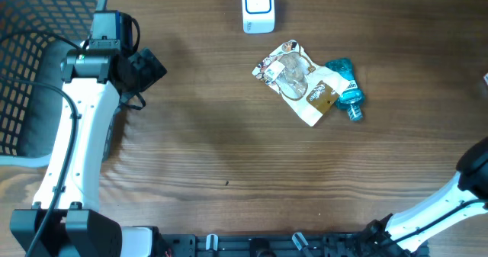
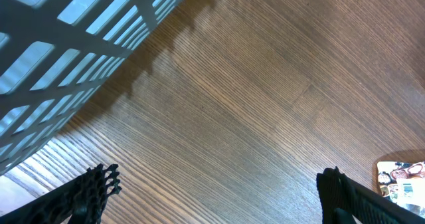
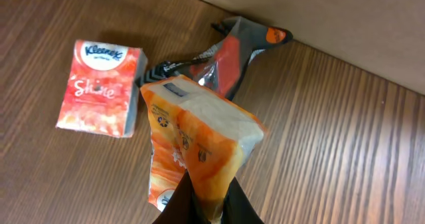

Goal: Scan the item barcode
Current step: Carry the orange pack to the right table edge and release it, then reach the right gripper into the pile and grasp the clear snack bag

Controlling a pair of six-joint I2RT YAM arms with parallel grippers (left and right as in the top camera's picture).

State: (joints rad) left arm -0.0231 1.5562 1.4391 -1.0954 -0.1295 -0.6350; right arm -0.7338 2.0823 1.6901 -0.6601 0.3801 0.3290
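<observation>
Right wrist: right gripper [image 3: 202, 201] clamped on orange plastic-wrapped tissue pack [image 3: 199, 137], held above brown wooden table [image 3: 332, 151]. Left gripper [image 2: 216, 194] wide apart, empty, over table beside pale lattice basket [image 2: 66, 51].

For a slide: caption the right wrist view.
Right tool pinches an orange tissue pack; a Kleenex pack lies on the wooden table nearby.
</observation>
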